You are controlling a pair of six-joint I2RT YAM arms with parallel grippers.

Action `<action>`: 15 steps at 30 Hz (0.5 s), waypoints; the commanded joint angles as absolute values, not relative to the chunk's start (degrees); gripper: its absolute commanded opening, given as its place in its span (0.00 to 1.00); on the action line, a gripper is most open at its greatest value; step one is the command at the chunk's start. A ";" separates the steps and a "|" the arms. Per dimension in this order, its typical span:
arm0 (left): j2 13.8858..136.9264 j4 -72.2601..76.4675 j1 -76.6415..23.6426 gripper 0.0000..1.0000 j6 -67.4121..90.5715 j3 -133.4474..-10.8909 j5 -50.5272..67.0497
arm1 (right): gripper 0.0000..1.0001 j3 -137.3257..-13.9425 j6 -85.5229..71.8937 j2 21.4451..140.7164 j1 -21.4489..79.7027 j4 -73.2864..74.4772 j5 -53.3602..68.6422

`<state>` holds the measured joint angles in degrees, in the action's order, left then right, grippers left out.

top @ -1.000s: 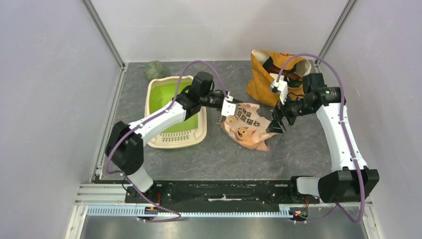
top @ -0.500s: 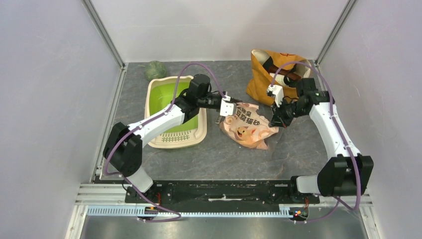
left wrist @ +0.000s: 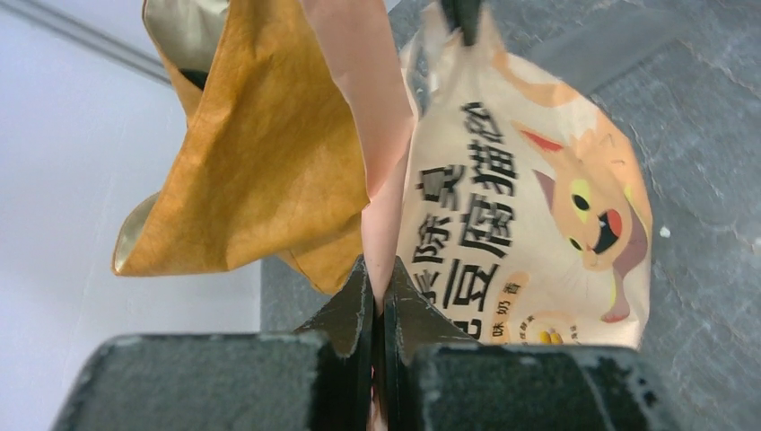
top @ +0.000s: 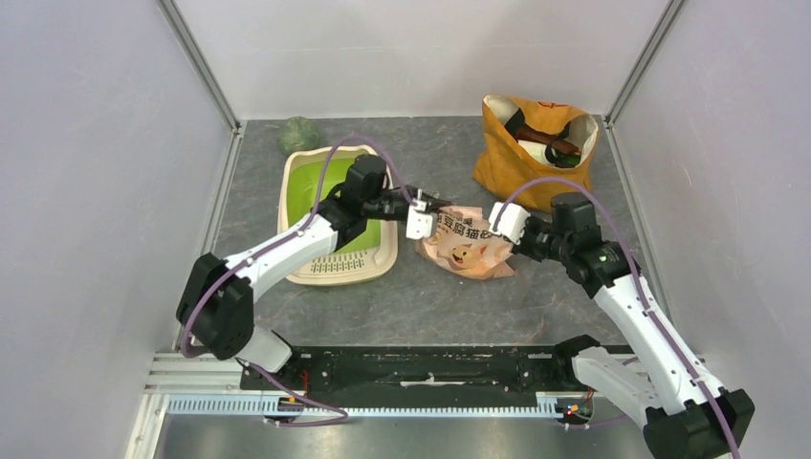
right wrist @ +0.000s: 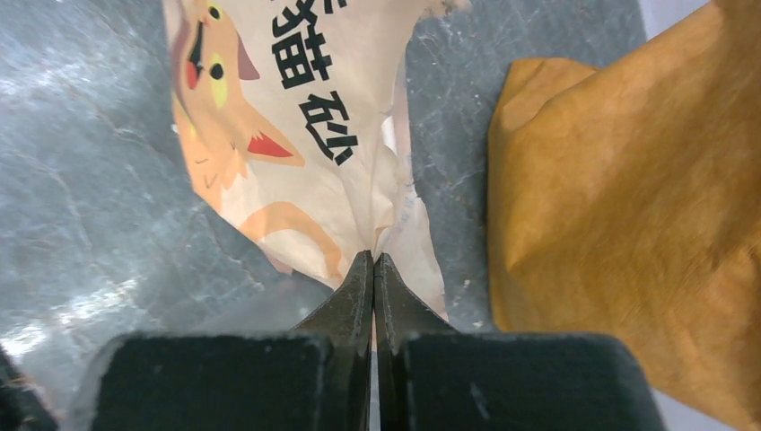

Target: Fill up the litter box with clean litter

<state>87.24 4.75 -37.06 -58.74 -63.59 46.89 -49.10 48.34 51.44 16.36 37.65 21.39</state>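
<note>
Box (top: 308, 186) sits on the left of the desk (top: 430, 306), long axis front to back, slotted ledge at the near end. Green floor looks bare where it shows. The left arm (top: 287, 251) crosses its right side and hides part of it. No litter seen in it, so by my read the fill hasn't started.

Left tool (left wrist: 378, 269) is just right of the box rim, pressed together on a thin peach edge of the bag (top: 464, 244). In the wrist view the film runs straight into the closed jaws.

Bag is between the two tools, cat print up, beside the box and not over it. Can't tell if it's fully on the desk or partly lifted. Litter isn't visible anywhere; I judge it's inside the bag.

Right tool (right wrist: 373, 260) pinches the opposite edge, jaws closed on a crumpled fold of film.

The two-point hold makes sense. A soft pouch sags from one grip, while two grips let it be carried and tipped, or the mouth pulled apart. Can't say which is intended.

Tote (top: 516, 163) stands open at the right rear, near the bag but clear of both tools.

Next need, my guess: get the bag over the green floor, mouth down. Risks: film slipping from the jaws, or grains landing on the desk.
</note>
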 commanded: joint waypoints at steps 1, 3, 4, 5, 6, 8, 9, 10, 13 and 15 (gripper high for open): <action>80.96 0.31 -35.60 0.02 -77.82 -57.11 49.89 | 0.00 -46.21 54.24 52.10 20.97 30.99 5.21; 79.58 -6.34 -35.60 0.02 -85.72 -55.47 51.19 | 0.00 -44.93 54.43 52.17 22.36 29.33 2.01; 79.01 -8.69 -35.60 0.02 -88.11 -55.03 51.75 | 0.00 -44.61 54.32 52.14 22.61 28.96 1.41; 78.62 -10.55 -35.60 0.02 -90.72 -54.64 52.26 | 0.00 -44.52 54.28 52.09 22.72 29.15 1.19; 78.26 -11.85 -35.60 0.02 -93.17 -54.18 52.57 | 0.00 -44.99 53.84 52.06 22.80 30.29 2.15; 77.97 -12.87 -35.60 0.02 -96.64 -53.24 52.79 | 0.02 -47.02 53.77 51.49 22.84 35.69 6.79; 78.04 -12.90 -35.60 0.02 -97.35 -53.09 52.66 | 0.13 -48.25 52.76 51.10 22.82 38.00 8.93; 78.21 -12.91 -35.60 0.02 -97.51 -53.21 52.41 | 0.33 -49.41 51.77 50.77 22.83 40.32 10.89; 78.40 -13.15 -35.61 0.02 -99.60 -53.28 52.05 | 0.72 -54.57 50.03 51.07 22.69 47.89 16.82; 78.27 -13.22 -35.60 0.02 -102.66 -52.64 52.44 | 0.76 -58.83 48.77 52.12 22.47 52.89 20.46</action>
<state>80.18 -8.88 -36.62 -93.73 -54.00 50.96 -50.26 51.31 51.75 22.98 40.34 13.69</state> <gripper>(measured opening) 0.050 0.718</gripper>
